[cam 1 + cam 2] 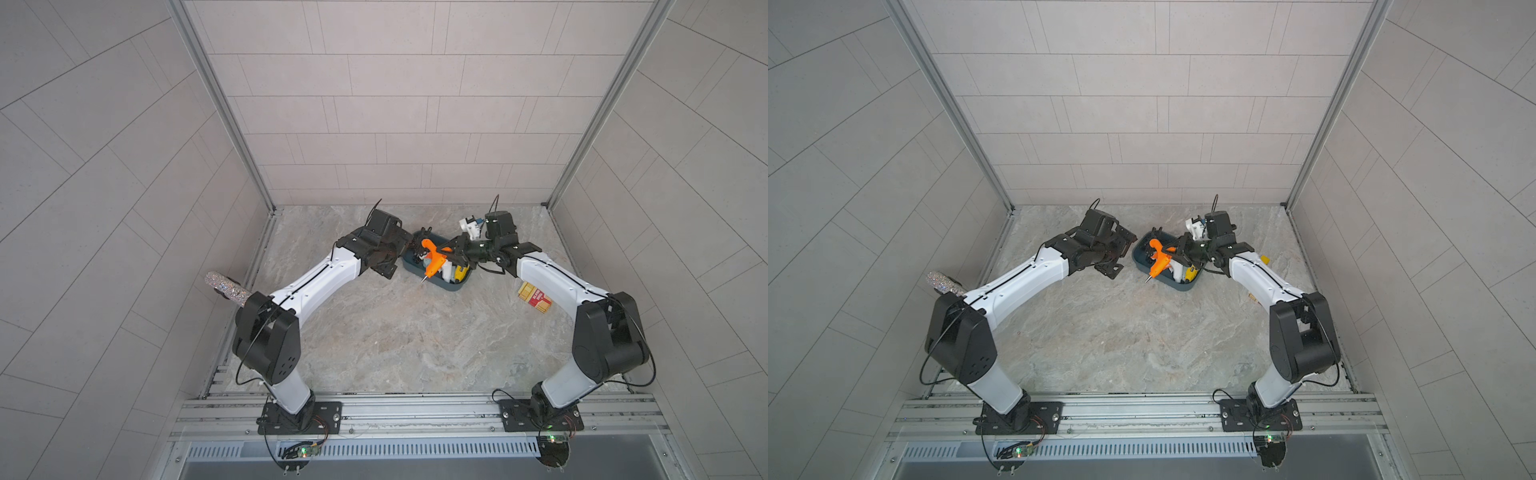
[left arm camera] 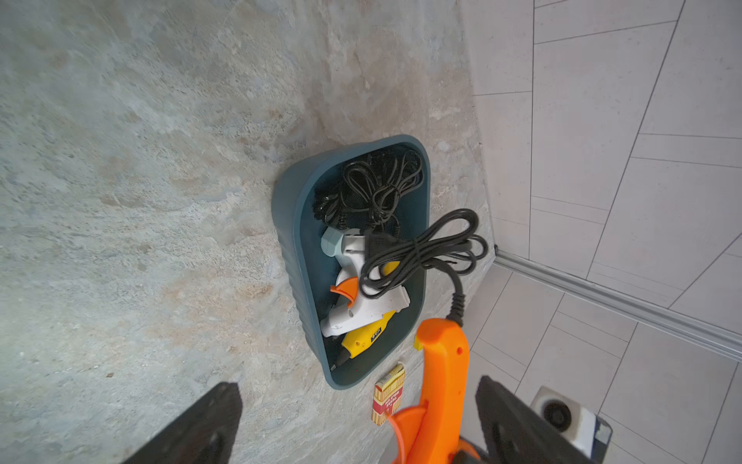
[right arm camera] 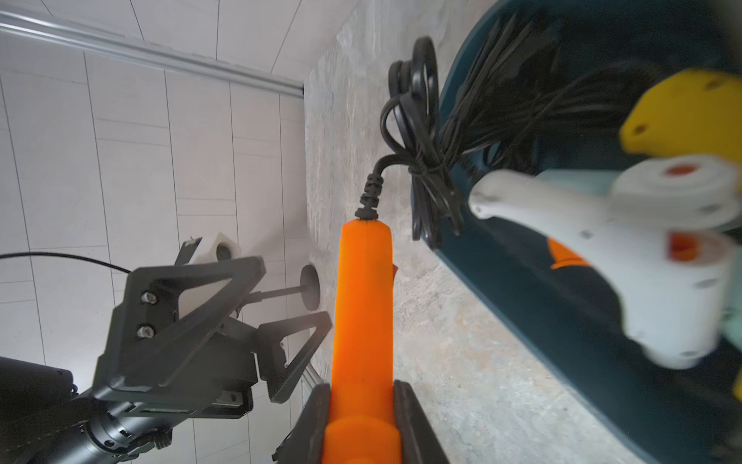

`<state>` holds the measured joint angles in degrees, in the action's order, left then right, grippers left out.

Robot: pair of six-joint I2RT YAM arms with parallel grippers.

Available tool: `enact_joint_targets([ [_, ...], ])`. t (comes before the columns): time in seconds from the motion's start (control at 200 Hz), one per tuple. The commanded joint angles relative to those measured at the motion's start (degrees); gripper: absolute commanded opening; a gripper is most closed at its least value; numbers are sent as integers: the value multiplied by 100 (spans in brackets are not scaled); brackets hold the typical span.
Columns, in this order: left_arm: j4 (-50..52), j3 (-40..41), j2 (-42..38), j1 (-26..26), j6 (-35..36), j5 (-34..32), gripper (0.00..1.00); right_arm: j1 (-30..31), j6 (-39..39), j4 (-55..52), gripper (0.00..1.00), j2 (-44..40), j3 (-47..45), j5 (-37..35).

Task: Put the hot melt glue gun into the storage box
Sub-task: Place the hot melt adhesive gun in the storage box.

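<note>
Pale tiled walls enclose a marbled stone tabletop (image 1: 395,332). Toward its back, between the two arms, sits the teal storage box (image 1: 455,289), open-topped. In the left wrist view the box (image 2: 289,225) holds a white glue gun (image 2: 361,297) with an orange trigger, a yellow glue gun (image 2: 367,333) under it, and a tangle of black cords (image 2: 377,184) at one end.

The orange hot melt glue gun (image 1: 434,262) is over the box in both top views, its metal nozzle poking past the near rim toward the front. Whether it touches the contents below cannot be told. Its bundled black cord (image 2: 425,249) hangs over the box's rim.

The right gripper (image 3: 361,391) is clamped on the orange gun's handle, one jaw pressed against each side. The left gripper (image 2: 357,391) stands at the box's left end with its jaws spread wide; they are empty, and the gun is beyond them to the right, not touching.

A red-and-yellow carton (image 1: 534,295) lies on the table beside the right arm. A glittery cylinder (image 1: 228,286) lies by the left wall.
</note>
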<state>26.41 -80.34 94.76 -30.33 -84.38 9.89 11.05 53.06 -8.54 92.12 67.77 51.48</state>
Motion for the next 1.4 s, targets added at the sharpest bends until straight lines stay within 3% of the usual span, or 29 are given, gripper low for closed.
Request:
enact_joint_targets([
  [0.0,404,-165,-462,200,287,-92,100,-280,-534,-44,0,135,289,595],
  [0.18,843,-40,-938,589,678,-20,100,-485,-1228,-854,0,714,966,820],
  [0.47,1280,855,-1876,1366,830,241,100,-497,-1841,-1771,0,1788,1772,1121],
  [0.64,1612,1033,-2261,1887,1082,433,100,-624,-2515,-2715,0,2458,2510,861],
  [0.941,1884,1158,-2579,2360,1408,776,100,-776,-3730,-4262,0,3265,3588,92],
  [1.226,2054,1114,-2644,2598,1752,1013,100,-805,-4222,-4723,0,3544,3910,-440],
  [1.296,2061,1121,-2633,2614,1788,1038,100,-798,-4271,-4776,5,3630,3988,-544],
  [1.391,2052,1127,-2612,2638,1824,1081,100,-789,-4308,-4845,21,3739,4061,-718],
])
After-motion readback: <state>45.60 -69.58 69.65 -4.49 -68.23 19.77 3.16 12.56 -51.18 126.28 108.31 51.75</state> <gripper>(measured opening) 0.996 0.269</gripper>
